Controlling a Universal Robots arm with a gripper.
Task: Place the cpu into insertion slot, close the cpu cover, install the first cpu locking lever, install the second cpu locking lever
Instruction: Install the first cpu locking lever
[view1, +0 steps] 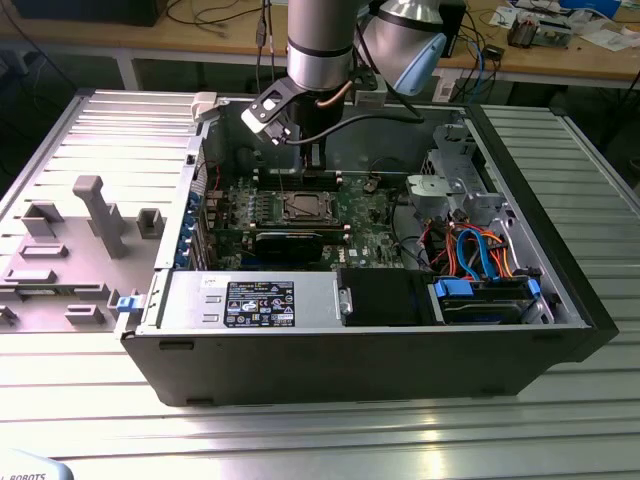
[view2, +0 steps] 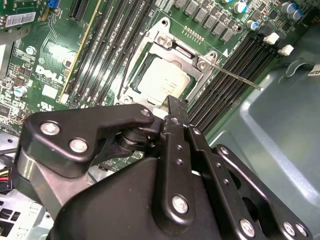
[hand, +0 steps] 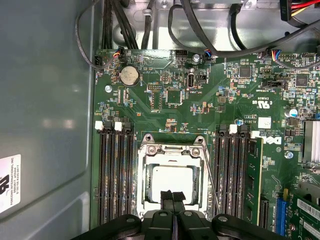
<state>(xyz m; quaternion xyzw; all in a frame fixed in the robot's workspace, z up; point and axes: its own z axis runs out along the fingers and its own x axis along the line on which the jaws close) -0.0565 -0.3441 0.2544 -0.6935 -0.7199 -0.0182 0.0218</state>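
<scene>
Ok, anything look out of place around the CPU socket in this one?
One thin locking lever juts at a slant from the cpu cover across the memory slots, apparently unlatched rather than lying flush. The cpu sits square; nothing else stands out.

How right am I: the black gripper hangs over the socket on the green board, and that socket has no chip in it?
Wrong in one point: the socket is not empty. In the first wrist view the cpu sits in it, its silver-grey top showing within the cpu cover frame. The gripper does hang over the socket on the green board.
</scene>
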